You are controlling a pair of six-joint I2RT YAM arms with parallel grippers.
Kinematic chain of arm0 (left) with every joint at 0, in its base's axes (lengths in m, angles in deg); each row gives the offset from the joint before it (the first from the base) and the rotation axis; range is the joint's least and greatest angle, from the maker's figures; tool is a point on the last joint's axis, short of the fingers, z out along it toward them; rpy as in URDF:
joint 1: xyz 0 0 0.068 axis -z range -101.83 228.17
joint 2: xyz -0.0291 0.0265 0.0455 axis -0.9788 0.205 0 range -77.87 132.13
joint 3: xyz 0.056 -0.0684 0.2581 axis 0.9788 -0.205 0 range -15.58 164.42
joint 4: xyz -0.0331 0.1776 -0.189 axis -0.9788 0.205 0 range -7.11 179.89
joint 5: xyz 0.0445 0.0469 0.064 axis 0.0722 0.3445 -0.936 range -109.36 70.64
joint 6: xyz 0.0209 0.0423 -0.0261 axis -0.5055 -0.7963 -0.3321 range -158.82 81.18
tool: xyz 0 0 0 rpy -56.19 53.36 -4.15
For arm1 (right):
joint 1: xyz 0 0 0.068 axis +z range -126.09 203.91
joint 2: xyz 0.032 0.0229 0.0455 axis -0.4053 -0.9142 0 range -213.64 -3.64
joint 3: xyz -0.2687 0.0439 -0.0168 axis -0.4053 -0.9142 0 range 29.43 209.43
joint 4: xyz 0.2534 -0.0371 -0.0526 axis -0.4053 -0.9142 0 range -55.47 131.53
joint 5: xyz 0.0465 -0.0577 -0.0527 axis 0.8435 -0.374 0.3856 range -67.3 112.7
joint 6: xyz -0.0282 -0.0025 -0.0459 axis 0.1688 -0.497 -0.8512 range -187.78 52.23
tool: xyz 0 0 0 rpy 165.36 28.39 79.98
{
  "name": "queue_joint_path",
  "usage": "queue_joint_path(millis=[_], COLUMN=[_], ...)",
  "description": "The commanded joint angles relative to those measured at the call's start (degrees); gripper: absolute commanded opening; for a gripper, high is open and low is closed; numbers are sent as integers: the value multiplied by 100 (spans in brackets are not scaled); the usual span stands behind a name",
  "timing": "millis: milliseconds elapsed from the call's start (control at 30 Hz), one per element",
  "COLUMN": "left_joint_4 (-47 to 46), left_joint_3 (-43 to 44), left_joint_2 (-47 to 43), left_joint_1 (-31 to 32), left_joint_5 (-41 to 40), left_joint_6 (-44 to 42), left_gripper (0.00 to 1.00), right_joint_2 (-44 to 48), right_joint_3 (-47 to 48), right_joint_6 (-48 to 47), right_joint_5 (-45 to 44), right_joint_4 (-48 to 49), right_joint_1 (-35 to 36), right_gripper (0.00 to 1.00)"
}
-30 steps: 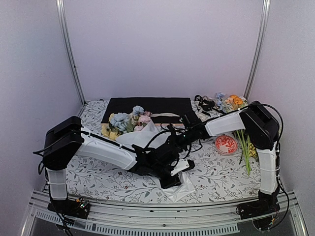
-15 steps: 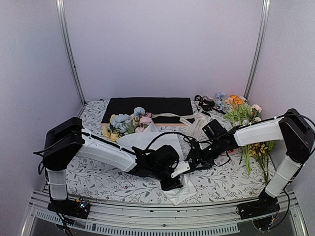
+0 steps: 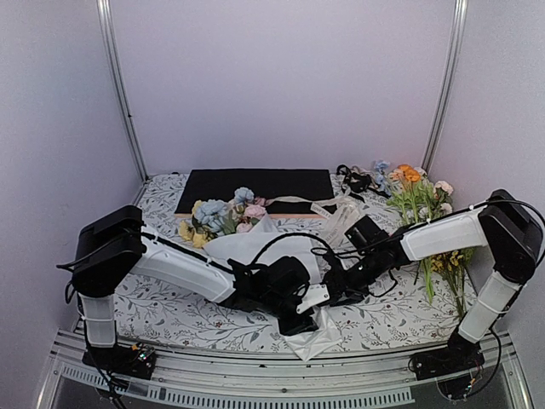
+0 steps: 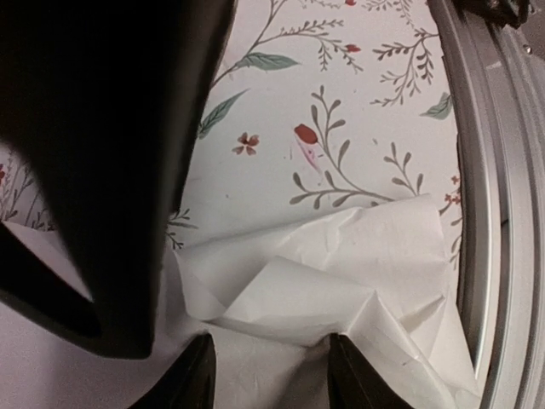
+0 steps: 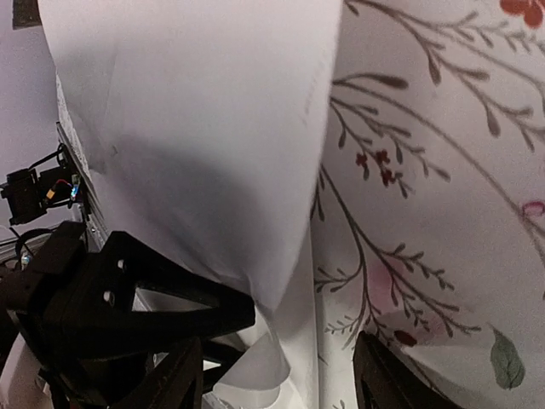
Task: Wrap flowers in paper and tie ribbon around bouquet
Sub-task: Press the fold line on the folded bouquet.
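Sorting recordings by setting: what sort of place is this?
Probably a lab robot booth: plain white panel walls on aluminium posts, left arm and right arm bolted by a metal rail, floral tablecloth.

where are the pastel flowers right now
In the top view the flowers sit left of centre toward the back, poking out of the wide end of the white paper, just in front of the black sheet.

A robot test booth in a lab is shown. The table [image 3: 170, 315], spread with a floral cloth, is enclosed behind and beside by plain pale panels [image 3: 281, 77] set in aluminium posts [image 3: 119, 85]. Along its near edge an aluminium rail [image 3: 213, 356] is fixed, where the left arm [image 3: 183, 266] and right arm [image 3: 443, 232] are bolted.
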State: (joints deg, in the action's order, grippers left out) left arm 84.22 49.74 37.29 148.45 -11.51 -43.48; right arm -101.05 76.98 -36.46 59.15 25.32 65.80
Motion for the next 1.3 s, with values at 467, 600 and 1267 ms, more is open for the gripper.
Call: queue_joint_path(millis=[467,600,1267], left_joint_4=[386,422,77], left_joint_3=[-503,-494,-743], left_joint_2=[248,270,-1021], left_joint_1=[-102,-105,-295], left_joint_5=[36,-1,80], left_joint_6=[247,256,504], left_gripper=[47,47,56], right_joint_2=[943,684,410], right_joint_3=[-1785,-1741,-1648], right_joint_6=[1720,1600,1191], right_joint_5=[656,593,-230], right_joint_4=[2797,2621,1494], right_joint_1=[153,216,212], right_gripper=[63,50,0])
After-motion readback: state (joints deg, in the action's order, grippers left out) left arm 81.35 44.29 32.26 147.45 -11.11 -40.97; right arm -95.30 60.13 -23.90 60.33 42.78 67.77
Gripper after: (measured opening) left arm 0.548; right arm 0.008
